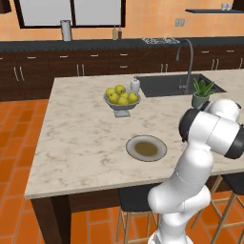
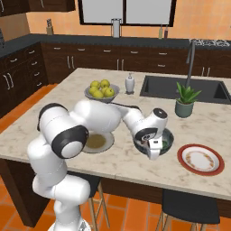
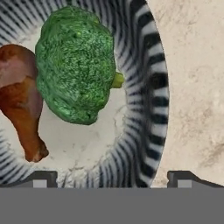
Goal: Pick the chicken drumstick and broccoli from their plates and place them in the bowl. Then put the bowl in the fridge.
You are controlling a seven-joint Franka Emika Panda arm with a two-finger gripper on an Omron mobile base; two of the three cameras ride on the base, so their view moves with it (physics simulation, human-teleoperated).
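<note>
In the left base view, a grey plate (image 1: 146, 147) with a brownish centre lies bare on the marble island (image 1: 81, 138), near its front edge; farther back stands a fruit bowl (image 1: 121, 101) of yellow fruits, with a small white bottle (image 1: 135, 85) just behind it, and a sink (image 1: 174, 85) with its tap (image 1: 187, 59) and a potted plant (image 1: 202, 93) to the right. The arm (image 1: 200, 157) rises at the lower right. In the right base view, the arm bends across the island and the gripper (image 2: 154, 151) hangs over the near rim of the dark bowl (image 2: 168, 140), which sits between the grey plate (image 2: 97, 142) on its left and the red-rimmed plate (image 2: 200, 159) on its right; both plates are bare. The plant (image 2: 185, 100) stands beyond the bowl, the fruit bowl (image 2: 102, 91) farther left. In the hand view, the broccoli (image 3: 76, 63) and the drumstick (image 3: 19, 100) lie side by side inside the bowl (image 3: 151, 87), touching, the drumstick's bone end pointing down the picture. The two fingertips (image 3: 41, 179) stand wide apart with one over the bowl's rim and one over the marble, jaws open and holding nothing.
</note>
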